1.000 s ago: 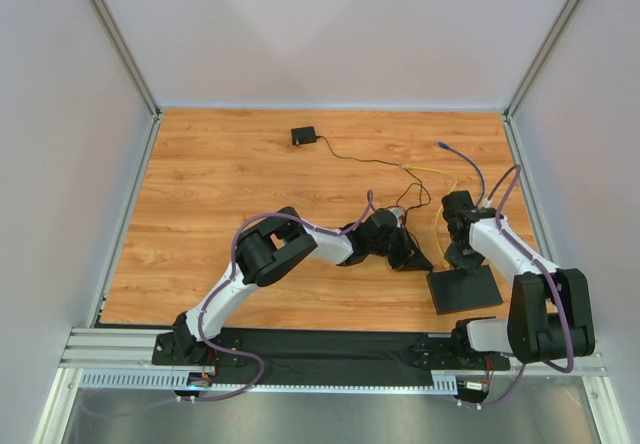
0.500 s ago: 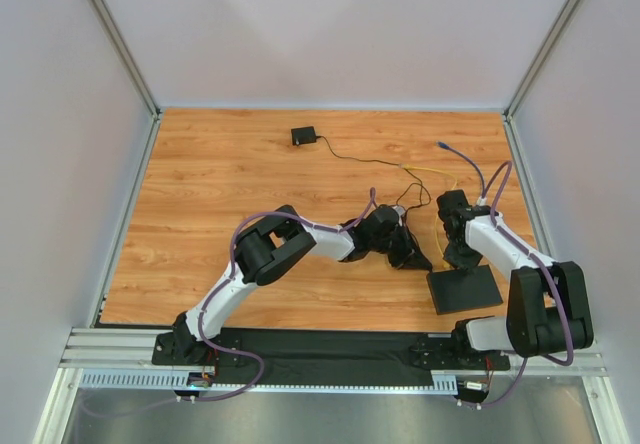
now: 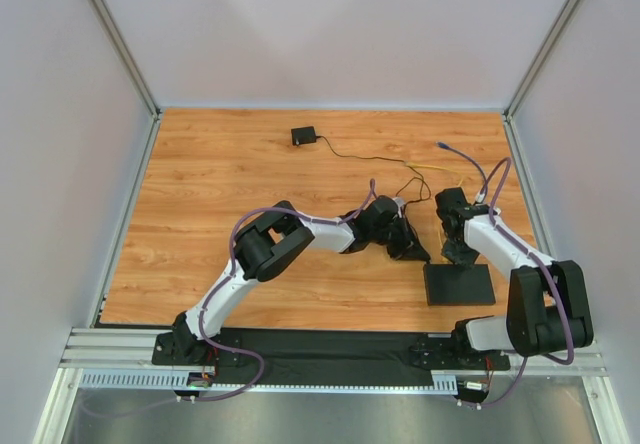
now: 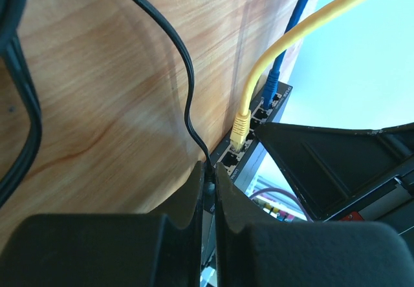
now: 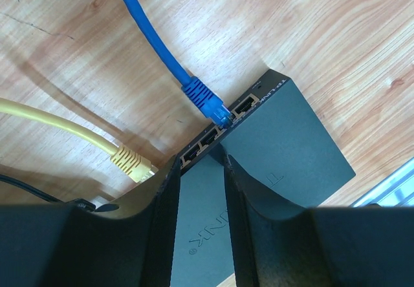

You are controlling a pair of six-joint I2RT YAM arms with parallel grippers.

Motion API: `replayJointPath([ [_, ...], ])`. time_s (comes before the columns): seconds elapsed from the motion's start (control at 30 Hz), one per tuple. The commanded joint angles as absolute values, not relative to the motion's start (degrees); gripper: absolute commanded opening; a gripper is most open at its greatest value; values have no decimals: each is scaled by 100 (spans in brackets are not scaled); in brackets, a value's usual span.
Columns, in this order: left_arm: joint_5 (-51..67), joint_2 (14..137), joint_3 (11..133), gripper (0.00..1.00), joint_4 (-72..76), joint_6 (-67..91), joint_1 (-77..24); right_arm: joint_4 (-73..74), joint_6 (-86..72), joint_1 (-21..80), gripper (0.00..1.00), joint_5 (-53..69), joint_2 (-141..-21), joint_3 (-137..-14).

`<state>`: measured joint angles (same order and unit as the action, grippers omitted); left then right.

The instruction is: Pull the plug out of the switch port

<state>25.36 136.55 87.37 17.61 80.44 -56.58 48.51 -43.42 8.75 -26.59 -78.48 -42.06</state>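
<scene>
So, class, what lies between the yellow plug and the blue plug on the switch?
Empty ports of the switch; the right wrist view shows them between the yellow plug and the blue plug.

A flat matte black rectangular switch box (image 3: 460,286) lies at the near right of the wooden counter (image 3: 220,214). A small black square adapter (image 3: 303,136) sits well apart from it at the far side, left of centre. Along the box's far edge, the thin black cord's plug (image 4: 208,187) is leftmost, the yellow cable's plug (image 4: 240,130) just right of it, and the blue cable's plug (image 4: 270,94) further right.
</scene>
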Motion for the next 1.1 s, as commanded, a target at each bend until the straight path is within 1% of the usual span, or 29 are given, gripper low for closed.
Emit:
replayJointPath([
  [0.0, 2118, 13386, 8606, 0, 1916, 7989, -5431, 4755, -4483, 949, 34, -2065, -8226, -3841],
  [0.13, 1855, 13035, 7904, 0, 2029, 8086, -5581, 4755, -4395, 1142, 36, -2066, -8367, -3920],
  [0.27, 2003, 13051, 7831, 0, 2214, 8191, -5651, 4773, -4254, 1222, 41, -2127, -8184, -4060],
  [0.37, 2118, 13174, 7928, 0, 2303, 8279, -5669, 4912, -3930, 1213, 45, -2109, -7823, -4297],
  [0.4, 2118, 13184, 7928, 0, 2320, 8288, -5678, 4991, -3833, 1213, 49, -2083, -7761, -4411],
  [0.53, 2127, 13201, 7954, 0, 2364, 8297, -5722, 5422, -3534, 1300, 54, -1890, -7690, -4886],
  [0.57, 2118, 13201, 7945, 0, 2382, 8297, -5713, 5440, -3533, 1344, 58, -1864, -7699, -4904],
  [0.6, 2127, 13192, 7954, 0, 2391, 8288, -5722, 5423, -3490, 1388, 60, -1802, -7734, -4904],
  [0.83, 2066, 13096, 7796, 0, 2452, 8271, -5730, 5326, -3682, 1740, 61, -1696, -8270, -4931],
  [1.07, 2039, 13069, 7778, 0, 2487, 8314, -5730, 5300, -3771, 1793, 59, -1802, -8306, -4825],
])
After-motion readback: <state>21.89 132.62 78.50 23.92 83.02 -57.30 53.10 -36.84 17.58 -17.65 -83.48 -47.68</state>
